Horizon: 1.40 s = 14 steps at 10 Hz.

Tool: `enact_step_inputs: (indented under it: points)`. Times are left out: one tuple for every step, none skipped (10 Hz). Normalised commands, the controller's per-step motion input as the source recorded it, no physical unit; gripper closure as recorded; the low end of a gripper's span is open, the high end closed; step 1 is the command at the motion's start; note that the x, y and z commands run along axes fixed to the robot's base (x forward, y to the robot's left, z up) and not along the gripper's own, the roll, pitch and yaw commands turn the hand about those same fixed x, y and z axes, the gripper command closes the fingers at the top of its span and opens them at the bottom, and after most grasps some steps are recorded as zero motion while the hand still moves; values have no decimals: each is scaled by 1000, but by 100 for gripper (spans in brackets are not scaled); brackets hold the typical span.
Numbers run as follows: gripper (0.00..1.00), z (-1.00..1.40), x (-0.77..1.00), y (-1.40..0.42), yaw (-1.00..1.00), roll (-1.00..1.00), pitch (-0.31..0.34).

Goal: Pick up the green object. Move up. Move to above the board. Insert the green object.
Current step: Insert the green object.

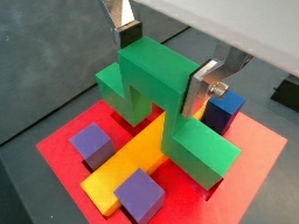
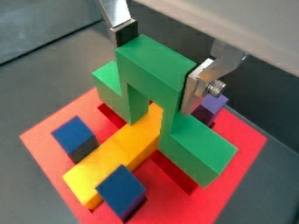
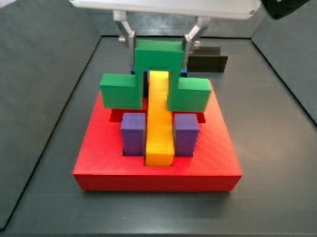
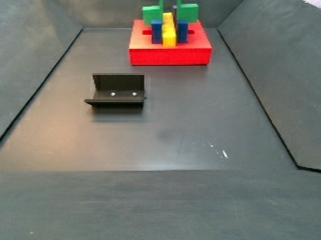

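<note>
The dark grey worktop (image 4: 163, 122) is taking up most of the far side view, with the fixture (image 4: 115, 92) sitting well apart from everything else. The red board (image 3: 158, 153) is lying flat at the back of the worktop. It's carrying a long yellow bar (image 3: 158, 118) down its middle, with purple blocks (image 3: 133, 130) on either side of it in a side view and blue blocks (image 2: 73, 136) showing in a wrist view.

The green object (image 1: 163, 96) is hanging over the board, straddling the yellow bar with one leg coming down on each side. Both legs are still above the board, not yet seated in the slots.

The end effector (image 1: 162, 63) is right above the board, its silver fingers (image 1: 208, 86) pressing on opposite faces of the green object's top bridge, so it's gripping that piece.

A dark block (image 3: 209, 61) is lying on the worktop behind the board.
</note>
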Motion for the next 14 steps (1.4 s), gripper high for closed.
enact_step_inputs:
  points:
    - [100,-223,0,0,31,-196,-137]
    - [100,-54,26,0,43,-180,-111]
    - [100,0,120,0,31,-127,-76]
    - [100,0,120,6,26,-89,-77]
    - [100,-57,20,17,0,-40,-59]
    - [100,-91,0,20,0,0,-41]
    - [100,-194,0,66,0,0,-29]
    - [100,-277,0,77,0,0,-24]
    - [100,-297,0,71,0,9,-11]
    - [100,-189,0,0,0,0,-14]
    - [100,-169,51,0,0,-7,-24]
    - [100,-189,11,0,0,0,-13]
    - [100,-211,0,0,0,0,-9]
    - [100,-206,37,0,0,0,0]
